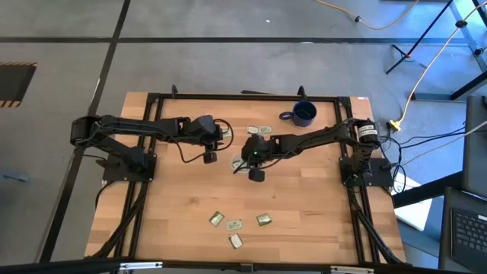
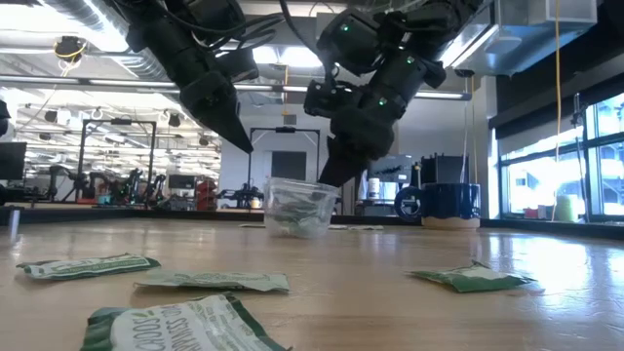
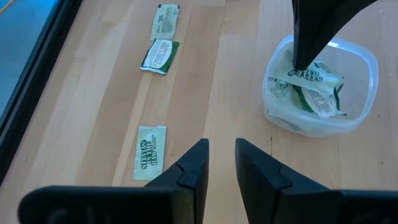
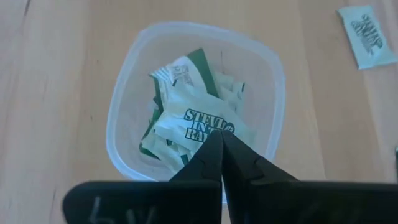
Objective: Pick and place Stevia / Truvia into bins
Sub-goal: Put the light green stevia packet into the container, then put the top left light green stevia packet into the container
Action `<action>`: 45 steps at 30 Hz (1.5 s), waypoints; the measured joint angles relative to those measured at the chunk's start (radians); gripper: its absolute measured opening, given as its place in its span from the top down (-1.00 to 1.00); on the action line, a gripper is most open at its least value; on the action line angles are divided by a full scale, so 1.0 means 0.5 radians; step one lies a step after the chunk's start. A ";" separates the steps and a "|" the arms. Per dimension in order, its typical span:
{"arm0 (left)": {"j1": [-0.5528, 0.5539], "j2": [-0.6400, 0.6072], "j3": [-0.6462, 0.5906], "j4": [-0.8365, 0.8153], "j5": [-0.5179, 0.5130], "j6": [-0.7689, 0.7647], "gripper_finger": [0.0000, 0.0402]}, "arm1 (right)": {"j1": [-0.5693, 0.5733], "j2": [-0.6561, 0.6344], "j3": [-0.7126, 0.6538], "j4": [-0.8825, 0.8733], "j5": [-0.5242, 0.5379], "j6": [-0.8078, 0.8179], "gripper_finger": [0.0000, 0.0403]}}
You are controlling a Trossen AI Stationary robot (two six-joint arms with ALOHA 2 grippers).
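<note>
Right end effector (image 4: pixel 219 140): right wrist view; fingers pressed together, tips on a white and green "Stevia in the Raw" sachet (image 4: pixel 199 121) at the top of the heap inside the clear cup (image 4: pixel 124 93); whether the tips pinch it, I cannot tell.
Cup contents: several crumpled sachets; the overlap prevents a count.
Beside the cup: one sachet (image 4: pixel 367 28) flat on the counter (image 4: pixel 56 93), cut by the picture's edge.
Left end effector (image 3: pixel 221 162): left wrist view; fingers slightly spread with a narrow gap, holding nothing, above bare wood.
Left wrist count: three loose sachets on the counter, one pale (image 3: pixel 150 151) and two farther off (image 3: pixel 160 56), well apart from the cup (image 3: pixel 364 65).
High view count: one dark blue mug (image 1: pixel 303 114) near the far edge; four sachets (image 1: pixel 263 220) grouped near the front edge; a few more (image 1: pixel 262 130) near the two end effectors, partly hidden by the arms.
High view room: open wood between the arms and the front group.
Low view: four sachets (image 2: pixel 213 281) lie in the foreground; the cup (image 2: pixel 300 207) stands mid-counter under the right arm; the mug (image 2: pixel 450 202) stands behind.
</note>
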 joint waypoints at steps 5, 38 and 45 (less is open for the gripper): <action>-0.001 0.000 0.000 0.000 0.000 0.000 0.63 | 0.000 0.000 0.000 -0.018 -0.001 -0.014 1.00; 0.001 0.000 -0.046 0.138 -0.009 0.018 0.63 | 0.000 -0.254 0.062 -0.196 0.003 -0.028 0.45; 0.100 0.005 -0.238 0.480 -0.040 0.037 0.63 | 0.000 -0.657 -0.301 0.103 0.020 0.046 0.45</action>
